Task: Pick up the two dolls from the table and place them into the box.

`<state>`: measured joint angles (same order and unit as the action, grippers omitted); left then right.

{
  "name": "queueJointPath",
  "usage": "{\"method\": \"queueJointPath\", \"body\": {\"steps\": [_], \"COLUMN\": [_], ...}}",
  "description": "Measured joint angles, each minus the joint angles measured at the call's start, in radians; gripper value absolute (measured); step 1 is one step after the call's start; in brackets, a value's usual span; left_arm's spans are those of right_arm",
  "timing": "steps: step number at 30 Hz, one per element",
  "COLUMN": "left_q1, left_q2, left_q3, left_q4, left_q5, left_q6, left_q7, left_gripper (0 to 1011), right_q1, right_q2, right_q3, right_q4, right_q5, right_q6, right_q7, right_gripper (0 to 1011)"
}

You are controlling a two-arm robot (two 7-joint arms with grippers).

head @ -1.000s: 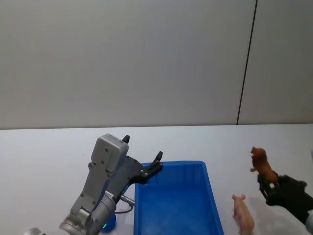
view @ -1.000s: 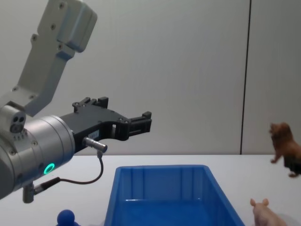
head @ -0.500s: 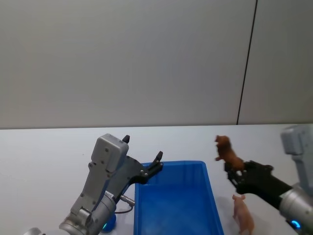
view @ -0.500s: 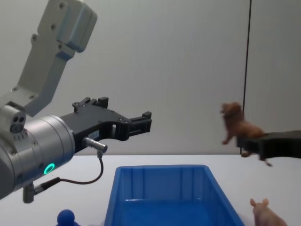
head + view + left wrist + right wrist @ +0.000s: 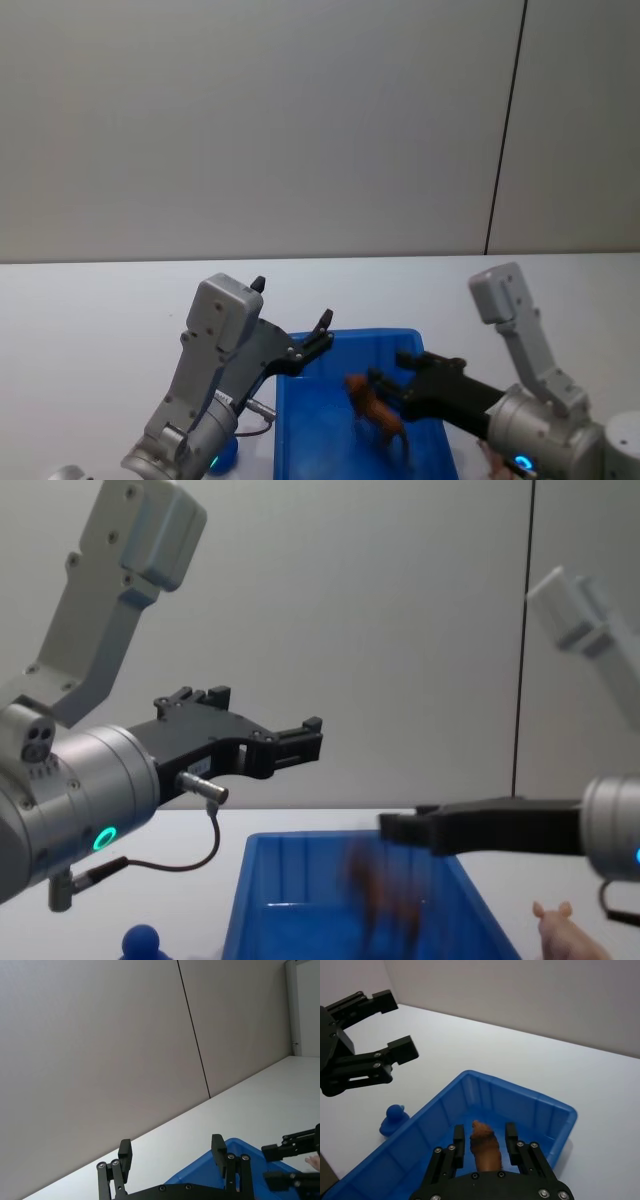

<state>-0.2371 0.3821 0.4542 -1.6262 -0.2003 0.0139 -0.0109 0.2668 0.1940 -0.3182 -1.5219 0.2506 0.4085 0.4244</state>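
Note:
The reddish-brown doll is in mid-air inside the blue box, just below my right gripper. In the right wrist view the doll sits in the gap between the spread fingers, touching neither. In the chest view it is a blur under the open right gripper. The pale pink pig doll stands on the white table right of the box, mostly hidden behind my right arm in the head view. My left gripper hangs open and empty above the box's far left corner.
A small blue ball-topped object sits on the table left of the box, under my left arm. The box holds nothing but the falling doll. Bare table lies beyond the box up to the grey wall.
My right gripper swung left from beside the pig to over the box with the brown doll, then opened; the doll has dropped from its fingers. The left arm has not moved.

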Motion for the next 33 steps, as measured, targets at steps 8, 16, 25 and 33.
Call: {"method": "queueJointPath", "body": {"steps": [8,16,25,33], "left_q1": [0.0,0.0,0.0,0.0], "left_q2": [0.0,0.0,0.0,0.0], "left_q3": [0.0,0.0,0.0,0.0], "left_q4": [0.0,0.0,0.0,0.0], "left_q5": [0.0,0.0,0.0,0.0], "left_q6": [0.0,0.0,0.0,0.0], "left_q7": [0.0,0.0,0.0,0.0], "left_gripper": [1002,1001,1001,1002], "right_q1": [0.02,0.01,-0.034,-0.101], "right_q2": [-0.024,-0.016,0.024,0.084], "right_q3": [-0.025,-0.026,-0.002,0.037], "right_q4": [0.037,0.027,-0.029,-0.095], "right_q5": [-0.021,-0.036,-0.024,0.026], "right_q6": [0.008,-0.016,-0.05,-0.067], "right_q7": [0.018,-0.013,-0.088,-0.164], "right_gripper": [688,929,1001,1001]}}
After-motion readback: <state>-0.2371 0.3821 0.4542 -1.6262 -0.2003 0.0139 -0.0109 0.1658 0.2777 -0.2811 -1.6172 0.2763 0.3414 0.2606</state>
